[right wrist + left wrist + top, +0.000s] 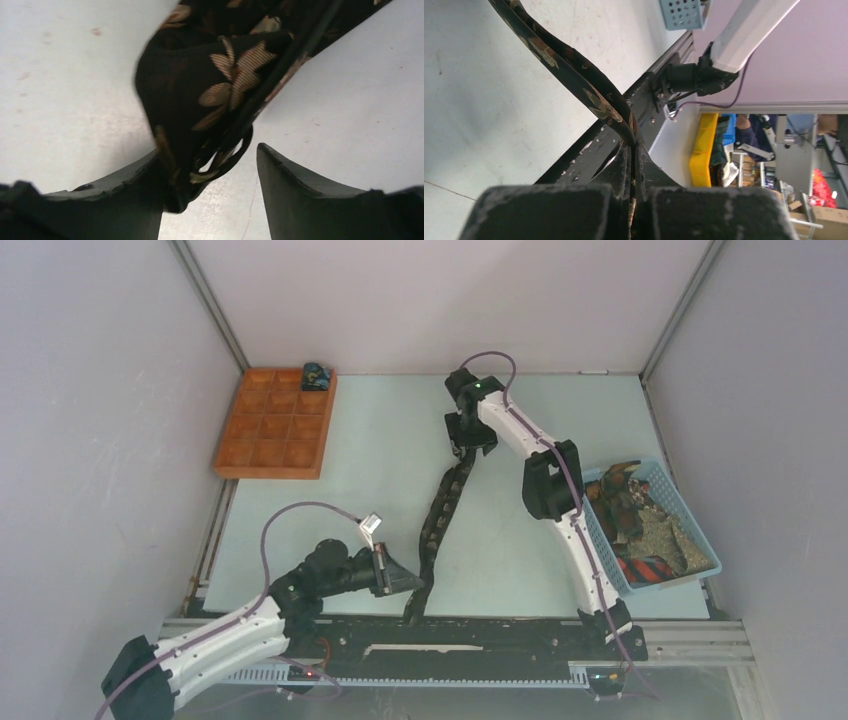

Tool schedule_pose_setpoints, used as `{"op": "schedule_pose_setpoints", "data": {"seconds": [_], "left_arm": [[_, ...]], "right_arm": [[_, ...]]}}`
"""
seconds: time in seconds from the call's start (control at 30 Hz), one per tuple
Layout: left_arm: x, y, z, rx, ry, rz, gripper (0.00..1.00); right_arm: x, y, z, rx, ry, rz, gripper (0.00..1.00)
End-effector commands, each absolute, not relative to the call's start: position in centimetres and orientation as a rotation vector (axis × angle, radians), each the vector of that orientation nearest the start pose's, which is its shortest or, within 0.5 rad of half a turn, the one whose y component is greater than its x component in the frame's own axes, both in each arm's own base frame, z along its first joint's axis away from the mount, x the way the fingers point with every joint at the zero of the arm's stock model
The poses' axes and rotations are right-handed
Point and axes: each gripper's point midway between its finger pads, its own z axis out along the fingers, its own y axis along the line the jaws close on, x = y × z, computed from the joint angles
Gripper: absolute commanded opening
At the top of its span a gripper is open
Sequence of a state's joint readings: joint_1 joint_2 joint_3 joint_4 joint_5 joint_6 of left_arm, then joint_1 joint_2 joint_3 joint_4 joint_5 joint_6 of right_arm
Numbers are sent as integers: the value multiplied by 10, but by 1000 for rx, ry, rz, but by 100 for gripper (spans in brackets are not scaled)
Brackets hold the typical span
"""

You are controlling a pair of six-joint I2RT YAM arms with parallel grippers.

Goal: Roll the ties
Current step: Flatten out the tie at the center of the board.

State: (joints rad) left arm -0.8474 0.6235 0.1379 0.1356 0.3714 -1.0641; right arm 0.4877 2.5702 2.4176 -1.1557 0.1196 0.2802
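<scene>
While my left hand clenches the near end of the leaf tie and my released right hand straddles its far end, it lies unrolled between them, more ties waiting rightward.

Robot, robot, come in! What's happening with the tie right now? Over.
Left pincer shut on black leaf tie, near end. Right pincer open at far end. Tie stretched between them, not rolled. Nothing blocking it.

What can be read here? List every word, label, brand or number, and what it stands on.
None legible.
The white tag on the purple cable is too small to read.
The boxes in the background are blurred.
The black tie bears only leaf patterns.
</scene>
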Motion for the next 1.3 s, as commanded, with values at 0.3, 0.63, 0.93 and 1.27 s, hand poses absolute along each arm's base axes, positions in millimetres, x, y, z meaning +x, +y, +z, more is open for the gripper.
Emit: {"op": "schedule_pose_setpoints", "data": {"seconds": [0.3, 0.63, 0.93, 1.27], "left_arm": [[89, -232, 123, -227, 2263, -1628, 0], [86, -186, 110, -406, 2361, -1321, 0], [99, -161, 117, -474, 2354, -1103, 0], [111, -152, 114, -464, 2371, -954, 1]], "right_arm": [[481, 283, 140, -244, 2548, 569, 68], [533, 246, 106, 99, 2512, 551, 45], [570, 246, 62, 164, 2527, 542, 39], [574, 208, 12, 439, 2614, 563, 36]]}}
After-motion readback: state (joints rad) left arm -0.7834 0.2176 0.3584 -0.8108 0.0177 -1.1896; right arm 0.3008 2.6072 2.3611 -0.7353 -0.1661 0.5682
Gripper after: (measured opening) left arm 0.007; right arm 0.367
